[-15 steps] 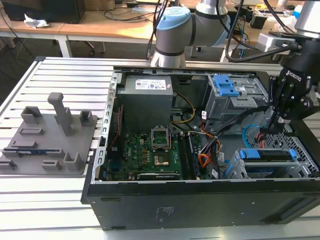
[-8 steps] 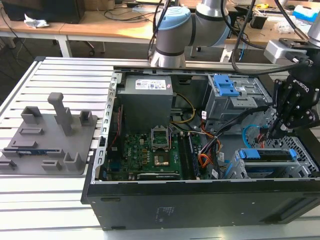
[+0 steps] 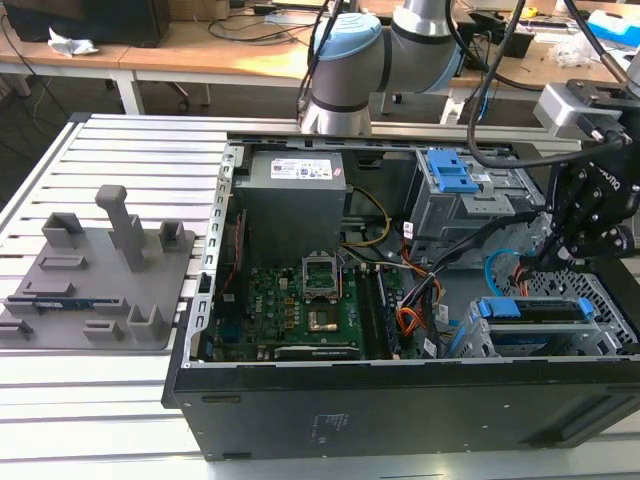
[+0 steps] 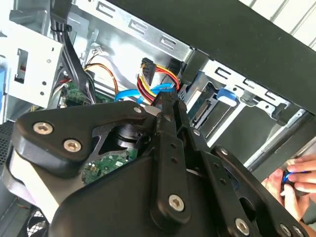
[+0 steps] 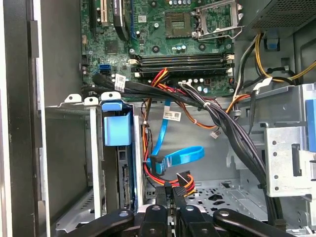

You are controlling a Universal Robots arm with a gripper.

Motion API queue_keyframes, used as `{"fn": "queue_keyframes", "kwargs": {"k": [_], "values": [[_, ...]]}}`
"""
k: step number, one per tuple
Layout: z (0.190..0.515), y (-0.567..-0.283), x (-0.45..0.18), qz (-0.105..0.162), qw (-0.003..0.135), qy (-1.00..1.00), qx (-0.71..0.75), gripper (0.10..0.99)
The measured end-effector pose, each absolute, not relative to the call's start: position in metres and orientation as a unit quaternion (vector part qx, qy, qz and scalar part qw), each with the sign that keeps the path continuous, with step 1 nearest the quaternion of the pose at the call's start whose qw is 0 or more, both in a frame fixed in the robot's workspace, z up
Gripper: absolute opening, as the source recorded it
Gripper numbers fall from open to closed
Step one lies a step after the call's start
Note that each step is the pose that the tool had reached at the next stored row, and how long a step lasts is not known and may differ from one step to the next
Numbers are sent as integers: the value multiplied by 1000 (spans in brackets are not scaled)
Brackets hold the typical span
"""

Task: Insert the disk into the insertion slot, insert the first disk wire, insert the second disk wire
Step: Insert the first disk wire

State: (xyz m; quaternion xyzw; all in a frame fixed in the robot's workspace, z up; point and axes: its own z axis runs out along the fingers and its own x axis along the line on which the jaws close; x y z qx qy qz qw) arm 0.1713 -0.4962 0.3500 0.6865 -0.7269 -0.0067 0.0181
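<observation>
The gripper (image 5: 171, 187) fingers (image 5: 163, 195) are being held closed, their tips just at the first disk wire (image 5: 183, 177), an orange-red lead ending in a black plug. The flat, blue-framed disk (image 5: 117, 129) is being held in the insertion slot (image 5: 94, 148) beside them.

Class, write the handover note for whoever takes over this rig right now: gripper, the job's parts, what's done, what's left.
Gripper: low in the case, next to the plug of the first disk wire; grip unclear.
Disk: seated in the insertion slot.
Second disk wire: loose loop beside the disk.
Done: disk inserted. Left: both wires; neither plug looks seated.
</observation>
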Motion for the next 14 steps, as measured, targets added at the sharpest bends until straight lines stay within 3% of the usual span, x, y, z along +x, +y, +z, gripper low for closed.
{"fn": "queue_keyframes", "kwargs": {"k": [4,14], "values": [[350,-499,171,-17,6,-727,687,169],[350,-504,174,-18,9,-727,687,169]]}}
